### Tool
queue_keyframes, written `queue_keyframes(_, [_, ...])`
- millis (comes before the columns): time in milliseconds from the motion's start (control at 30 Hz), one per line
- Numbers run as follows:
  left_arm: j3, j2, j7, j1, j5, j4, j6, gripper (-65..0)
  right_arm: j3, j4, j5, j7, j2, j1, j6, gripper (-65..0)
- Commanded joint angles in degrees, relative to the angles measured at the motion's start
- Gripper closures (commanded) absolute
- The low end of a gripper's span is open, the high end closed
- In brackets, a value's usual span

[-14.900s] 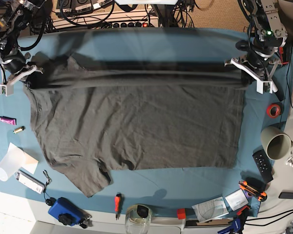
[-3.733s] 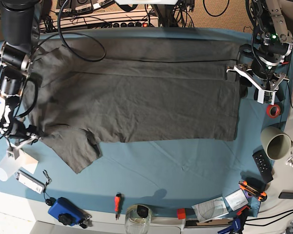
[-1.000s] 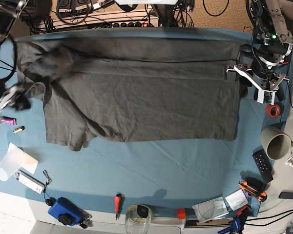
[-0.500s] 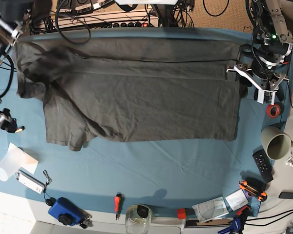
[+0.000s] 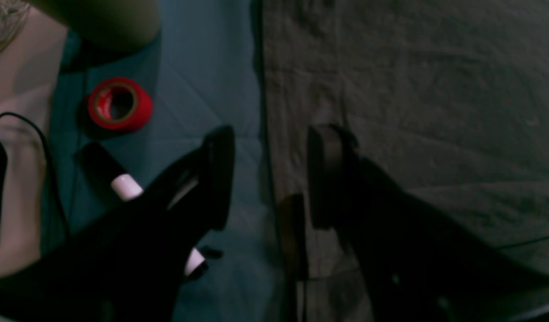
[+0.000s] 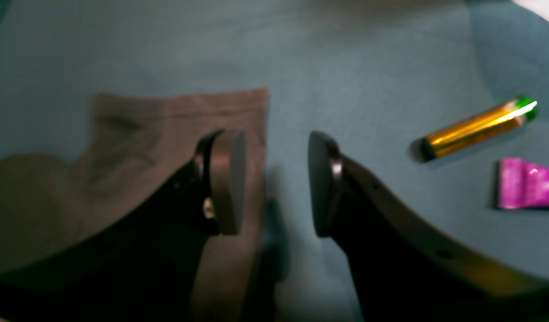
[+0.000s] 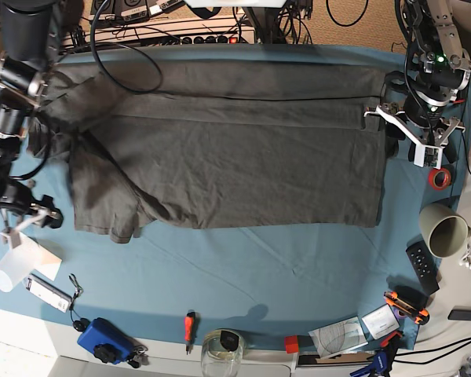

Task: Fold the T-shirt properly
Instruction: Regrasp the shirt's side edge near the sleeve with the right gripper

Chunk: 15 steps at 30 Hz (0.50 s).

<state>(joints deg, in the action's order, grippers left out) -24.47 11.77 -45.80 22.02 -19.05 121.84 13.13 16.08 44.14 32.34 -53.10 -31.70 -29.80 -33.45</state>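
The dark olive-grey T-shirt [image 7: 220,149] lies flat across the blue-teal table, its far part folded over in a long band. My left gripper [image 7: 402,132] hovers at the shirt's right edge. In the left wrist view it [image 5: 270,179] is open, the T-shirt [image 5: 413,89] edge running below the gap, nothing pinched. My right gripper [image 7: 27,218] is low at the table's left side, just left of the shirt's folded sleeve. In the right wrist view it [image 6: 273,181] is open over the cloth, one finger [image 6: 225,179] above a T-shirt [image 6: 167,134] corner.
A gold battery [image 6: 478,127] and a magenta tube [image 6: 527,183] lie beside my right gripper. Red tape [image 7: 439,178], a grey cup [image 7: 443,230] and a remote [image 7: 421,267] sit at the right edge. A white cup [image 7: 12,269], blue device [image 7: 102,339], screwdriver [image 7: 190,324] and jar [image 7: 221,351] line the front.
My right arm has swung down the table's left side to the shirt's near-left corner, and its jaws have widened. The left arm has barely moved, but the shirt's near edge now lies farther from the front.
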Motion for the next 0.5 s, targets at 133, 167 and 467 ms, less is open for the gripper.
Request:
queue_keyframes(133, [-0.31, 0.44, 1.22, -0.28, -0.20, 0.90, 0.04, -26.9, 0.24, 0.83, -5.40, 1.25, 4.44, -1.29, 2.32, -23.4])
queue_keyframes(167, [-0.31, 0.44, 1.22, -0.28, -0.20, 0.90, 0.04, -26.9, 0.24, 0.79, -5.81, 1.11, 5.42, -1.09, 3.15, -23.4])
queue_keyframes(467, [-0.31, 0.44, 0.61, -0.28, -0.02, 0.90, 0.04, -26.9, 1.18, 0.79, -8.39, 1.62, 6.45, 1.38, 7.58, -23.4])
